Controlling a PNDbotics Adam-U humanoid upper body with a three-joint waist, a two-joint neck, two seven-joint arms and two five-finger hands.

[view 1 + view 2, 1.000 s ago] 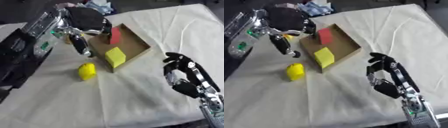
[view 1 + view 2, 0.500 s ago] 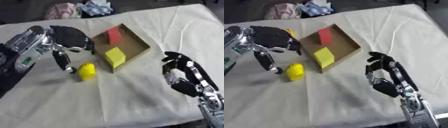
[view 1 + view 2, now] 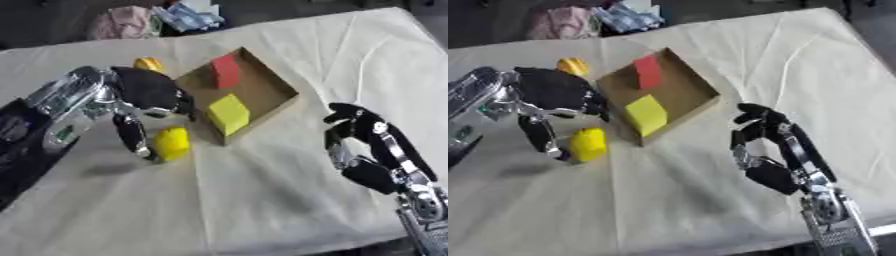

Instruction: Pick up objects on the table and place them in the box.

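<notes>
A cream cloth covers the worktop (image 3: 262, 200), and on it, toward the far middle, sits an open cardboard box (image 3: 271, 87) turned cornerwise to the camera. Inside it a red block (image 3: 224, 71) stands in the far part and a yellow block (image 3: 229, 113) lies in the near part.

The left robot hand (image 3: 144, 97) reaches in from the left and hangs over the cloth just left of the box's near corner. Its fingers are spread and pointing down, not closed on anything; one long finger (image 3: 133, 137) comes down right beside a yellow rounded object (image 3: 171, 142), possibly touching its left side, though contact is hard to judge. That object lies on the cloth just outside the box, to the right of that finger and under the palm's near edge, its long axis running roughly toward and away from the camera. The left robot hand is by far the nearer one, so it looks best placed to take the object.

The right robot hand (image 3: 767, 145) rests idle at the lower right, well apart, fingers curled inward and holding nothing.

A second small yellow-orange object (image 3: 147, 63) lies beyond the left robot hand, partly hidden by it; its shape is unclear.
</notes>
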